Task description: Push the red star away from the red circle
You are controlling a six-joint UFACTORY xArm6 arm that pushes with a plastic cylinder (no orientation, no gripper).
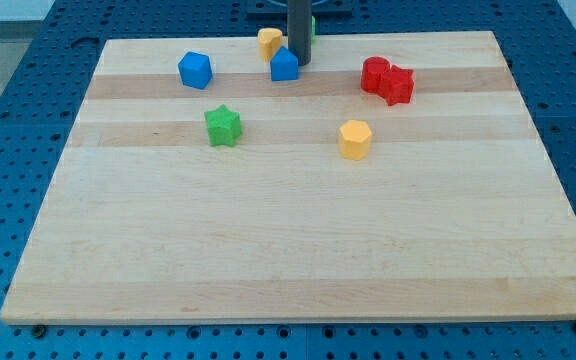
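Note:
The red circle and the red star sit touching each other near the view's top right of the wooden board, the star at the circle's lower right. My tip rests on the board at the view's top centre, right beside a blue block and well to the left of the red pair.
A yellow block lies just above-left of the tip. A blue cube is at the top left, a green star below it, and a yellow hexagonal block below the red pair. A green block peeks out behind the rod.

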